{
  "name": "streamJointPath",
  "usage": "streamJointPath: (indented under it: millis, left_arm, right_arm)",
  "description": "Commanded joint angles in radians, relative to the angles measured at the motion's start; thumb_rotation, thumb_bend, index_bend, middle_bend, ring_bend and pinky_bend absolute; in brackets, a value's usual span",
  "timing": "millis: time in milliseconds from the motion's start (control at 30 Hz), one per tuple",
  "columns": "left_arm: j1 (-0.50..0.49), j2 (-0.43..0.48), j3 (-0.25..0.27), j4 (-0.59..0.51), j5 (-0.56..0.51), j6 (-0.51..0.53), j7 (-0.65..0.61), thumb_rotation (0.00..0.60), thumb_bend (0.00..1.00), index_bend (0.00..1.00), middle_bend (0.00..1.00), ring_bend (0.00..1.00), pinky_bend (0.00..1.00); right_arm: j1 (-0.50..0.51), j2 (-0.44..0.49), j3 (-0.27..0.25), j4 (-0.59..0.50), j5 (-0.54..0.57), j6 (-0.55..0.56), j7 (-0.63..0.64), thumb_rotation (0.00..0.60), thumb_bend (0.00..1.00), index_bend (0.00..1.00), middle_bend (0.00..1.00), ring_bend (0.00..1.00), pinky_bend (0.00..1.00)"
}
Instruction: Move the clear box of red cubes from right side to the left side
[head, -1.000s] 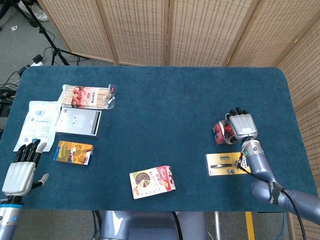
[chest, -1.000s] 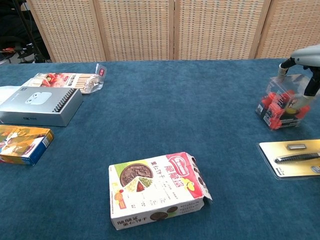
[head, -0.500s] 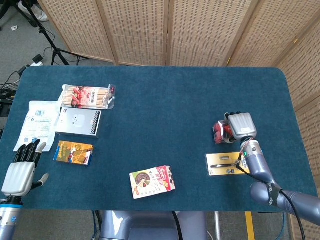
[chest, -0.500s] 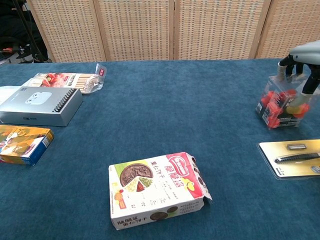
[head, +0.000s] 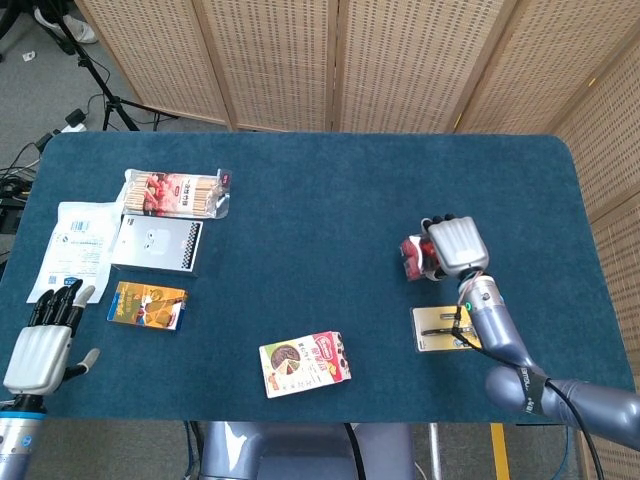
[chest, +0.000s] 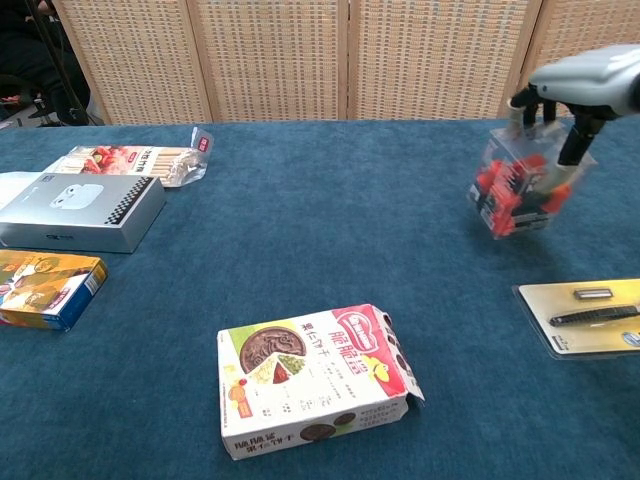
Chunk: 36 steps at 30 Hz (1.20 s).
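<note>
Gripping the clear box of red cubes (chest: 520, 187) from above, the right hand (head: 456, 244) is holding it clear of the blue bench (head: 330, 200), fingers (chest: 578, 136) wrapped down its sides. In the chest view the box is hanging tilted beneath the hand, over the right part of the bench, beyond the yellow card (chest: 585, 313). Near the front left edge, the left hand (head: 42, 345) is holding nothing, fingers extended.
</note>
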Motion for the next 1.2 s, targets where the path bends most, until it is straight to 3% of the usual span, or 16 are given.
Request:
streamJointPath:
  millis: [33,367,567,1000,1200]
  left_arm:
    - [0.0,0.002,0.003,-0.002,0.007,0.001,-0.002,0.6,0.24,0.0,0.0,0.0,0.0]
    - [-0.002,0.007,0.007,0.007,0.018,-0.003,-0.03,0.6,0.24,0.0,0.0,0.0,0.0]
    - [-0.007,0.01,0.0,0.021,0.002,-0.016,-0.058,0.6,0.24,0.0,0.0,0.0,0.0]
    - [-0.015,0.03,-0.009,0.031,-0.021,-0.041,-0.13,0.6,0.24,0.0,0.0,0.0,0.0]
    - [-0.016,0.033,-0.009,0.032,-0.017,-0.041,-0.14,0.6,0.24,0.0,0.0,0.0,0.0]
  right_arm:
    - [0.07,-0.02,0.038,-0.034,0.101,0.002,-0.095,0.6,0.13,0.68,0.54,0.5,0.53]
    - [0.248,-0.172,0.104,0.031,0.229,-0.007,-0.213,0.6,0.13,0.68,0.54,0.5,0.52]
    - [0.354,-0.299,0.137,0.138,0.262,-0.028,-0.242,0.6,0.13,0.68,0.54,0.5,0.52]
    - [0.466,-0.453,0.149,0.301,0.295,-0.083,-0.25,0.6,0.13,0.68,0.54,0.5,0.52]
    - [0.462,-0.467,0.138,0.33,0.3,-0.079,-0.236,0.6,0.13,0.68,0.53,0.5,0.52]
